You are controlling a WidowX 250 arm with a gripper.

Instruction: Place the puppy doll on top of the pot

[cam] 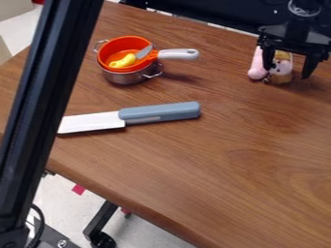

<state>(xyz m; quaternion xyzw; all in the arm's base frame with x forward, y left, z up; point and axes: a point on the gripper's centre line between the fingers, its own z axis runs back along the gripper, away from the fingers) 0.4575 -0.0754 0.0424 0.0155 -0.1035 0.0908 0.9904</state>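
Two fingers of the gripper stand wide apart, clamped on nothing, the puppy doll between them on the worktop; well apart sits the metal pot, an orange pan in it.

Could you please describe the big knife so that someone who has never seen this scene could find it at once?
On the brown wooden table, find the metal pot holding the orange pan. Nearer the camera than the pot, the knife lies flat on the wood. Its white blade and thick blue-grey grip set it apart from the pale handle at the pan.
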